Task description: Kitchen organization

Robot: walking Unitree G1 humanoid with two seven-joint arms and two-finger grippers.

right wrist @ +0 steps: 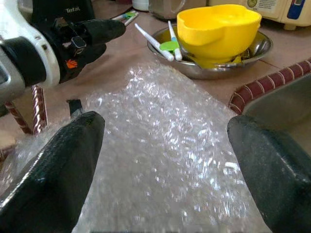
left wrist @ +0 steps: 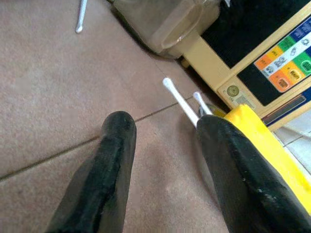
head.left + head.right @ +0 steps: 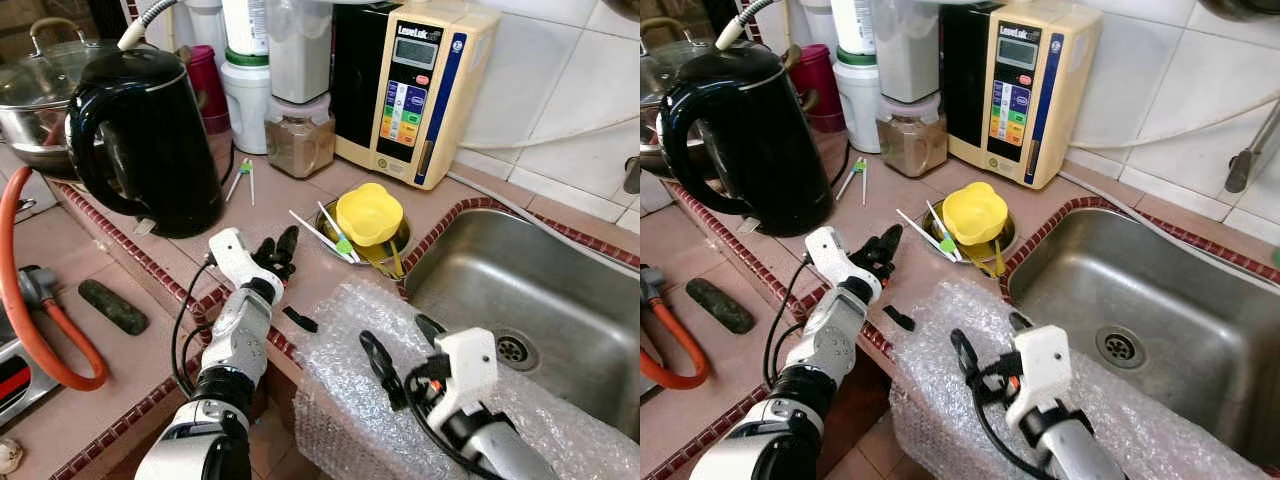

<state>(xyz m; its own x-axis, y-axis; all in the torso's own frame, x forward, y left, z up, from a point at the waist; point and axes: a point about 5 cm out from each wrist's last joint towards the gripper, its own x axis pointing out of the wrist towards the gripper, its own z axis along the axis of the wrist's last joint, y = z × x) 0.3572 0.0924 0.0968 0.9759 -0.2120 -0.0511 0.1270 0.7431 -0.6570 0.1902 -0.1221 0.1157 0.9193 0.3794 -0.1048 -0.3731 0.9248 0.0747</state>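
Hovering over the tiled counter (image 3: 300,200), the left gripper (image 3: 278,252) has its fingers released, empty, near a yellow bowl (image 3: 368,213) sitting in a metal dish (image 3: 992,245). The right gripper (image 3: 398,352), fingers spread, empty, hangs above bubble wrap (image 3: 350,370) beside the sink (image 3: 520,290).

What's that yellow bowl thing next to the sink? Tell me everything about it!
The yellow bowl looks like glossy plastic, with a wavy, lobed rim rather than a round one. It sits upright and looks empty, nested in a shallow metal bowl on the tiled counter beside the sink. White-handled utensils lean out of the metal bowl beside it. Neither gripper touches it.
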